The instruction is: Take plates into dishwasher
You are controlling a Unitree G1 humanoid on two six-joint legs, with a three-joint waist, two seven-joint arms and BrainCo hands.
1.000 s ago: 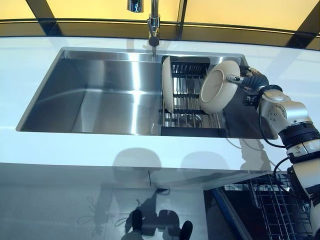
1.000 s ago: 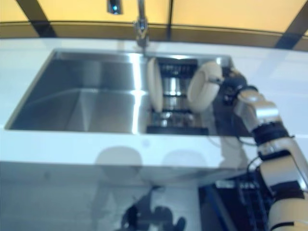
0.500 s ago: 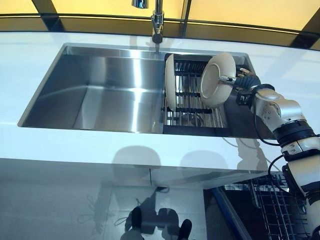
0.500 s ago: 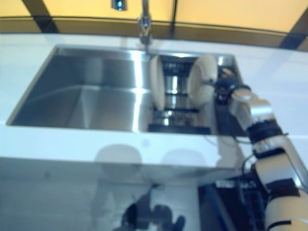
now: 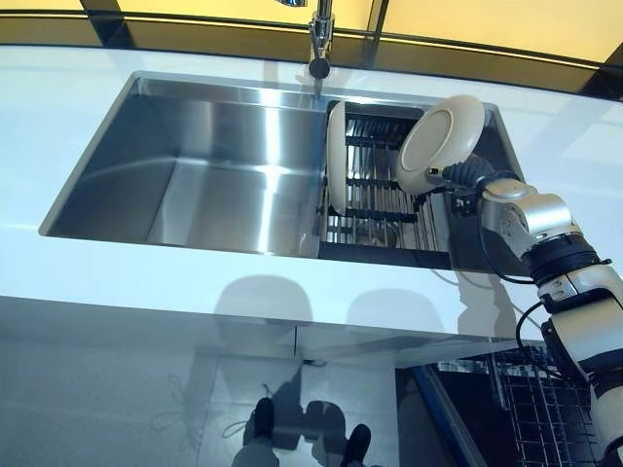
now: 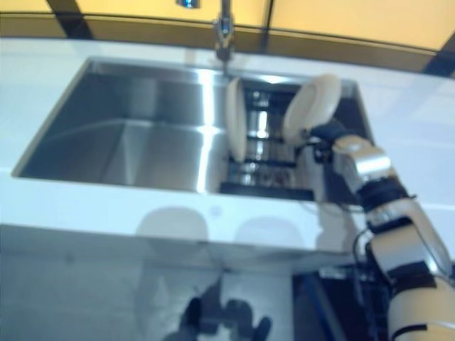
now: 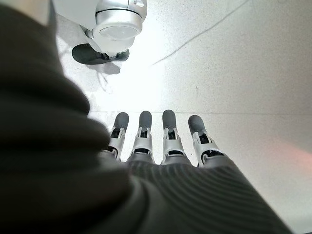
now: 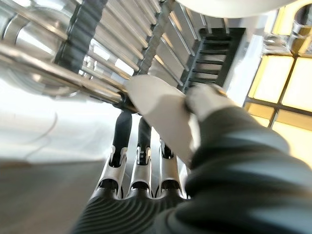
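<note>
My right hand [image 5: 465, 180] is closing on the rim of a cream plate [image 5: 443, 141] tilted in the dark drying rack [image 5: 384, 209] in the right part of the sink. In the right wrist view the plate's edge [image 8: 158, 114] sits between my thumb and fingers [image 8: 141, 151], with the rack's bars behind. A second cream plate [image 5: 337, 158] stands upright on edge at the rack's left end. My left hand [image 7: 161, 141] shows only in its wrist view, fingers straight, empty, over the floor.
The steel sink basin [image 5: 195, 165] lies left of the rack, with the faucet [image 5: 319, 44] at its back edge. White counter [image 5: 146, 282] surrounds it. A wire dishwasher rack [image 5: 540, 409] shows low at the right, under the counter edge.
My right hand has moved down by the plate and turned it more upright. The view has also shifted a little. The upright plate has stayed put.
</note>
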